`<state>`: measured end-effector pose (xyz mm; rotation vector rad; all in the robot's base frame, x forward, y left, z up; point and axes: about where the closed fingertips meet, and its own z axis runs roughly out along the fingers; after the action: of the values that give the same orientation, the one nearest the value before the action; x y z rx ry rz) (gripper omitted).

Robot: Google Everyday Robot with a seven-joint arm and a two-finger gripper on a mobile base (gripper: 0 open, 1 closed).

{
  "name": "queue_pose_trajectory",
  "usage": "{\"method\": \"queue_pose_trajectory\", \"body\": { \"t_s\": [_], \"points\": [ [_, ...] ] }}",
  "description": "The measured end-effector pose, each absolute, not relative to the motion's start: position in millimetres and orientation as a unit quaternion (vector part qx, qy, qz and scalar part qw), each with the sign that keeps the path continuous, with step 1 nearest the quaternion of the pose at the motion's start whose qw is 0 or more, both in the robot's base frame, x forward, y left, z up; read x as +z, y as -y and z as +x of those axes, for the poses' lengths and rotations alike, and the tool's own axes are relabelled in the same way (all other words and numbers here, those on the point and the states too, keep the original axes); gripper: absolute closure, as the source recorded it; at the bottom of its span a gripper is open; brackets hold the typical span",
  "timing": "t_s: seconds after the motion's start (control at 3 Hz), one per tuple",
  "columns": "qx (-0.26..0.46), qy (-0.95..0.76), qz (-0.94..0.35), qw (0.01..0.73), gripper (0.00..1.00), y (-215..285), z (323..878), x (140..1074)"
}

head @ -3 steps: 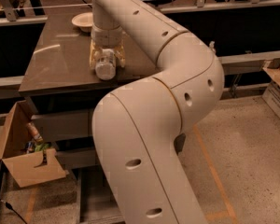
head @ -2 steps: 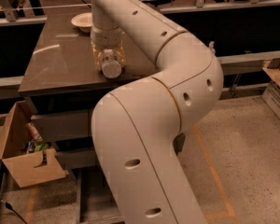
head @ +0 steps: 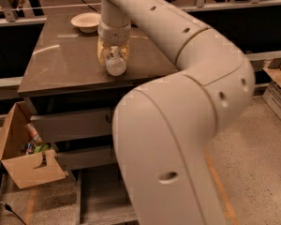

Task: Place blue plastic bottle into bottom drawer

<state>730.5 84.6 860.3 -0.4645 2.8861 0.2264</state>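
Observation:
My gripper (head: 114,54) hangs from the white arm over the front part of the brown table top (head: 61,64). It is shut on the blue plastic bottle (head: 115,67), a clear whitish bottle whose round bottom end points toward the camera. The bottle is held just above the table surface. The bottom drawer (head: 98,196) stands pulled out at floor level below the table, its flat grey floor partly hidden by my arm. Two shallower drawers (head: 70,125) above it are closed or nearly closed.
A pale bowl (head: 85,21) sits at the back of the table. An open cardboard box (head: 23,158) with items in it stands on the floor at the left of the drawers. My large arm elbow (head: 178,125) fills the right foreground.
My gripper has moved a little to the right over the table, carrying the bottle with it.

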Motion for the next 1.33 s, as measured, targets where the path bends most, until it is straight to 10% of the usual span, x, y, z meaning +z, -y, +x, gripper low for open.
{"method": "queue_pose_trajectory", "body": {
  "t_s": [0.67, 1.33],
  "points": [
    [0.123, -0.892, -0.399, 0.173, 1.0, -64, 596, 917],
    [0.106, -0.855, -0.502, 0.083, 1.0, -49, 510, 848]
  ]
}}
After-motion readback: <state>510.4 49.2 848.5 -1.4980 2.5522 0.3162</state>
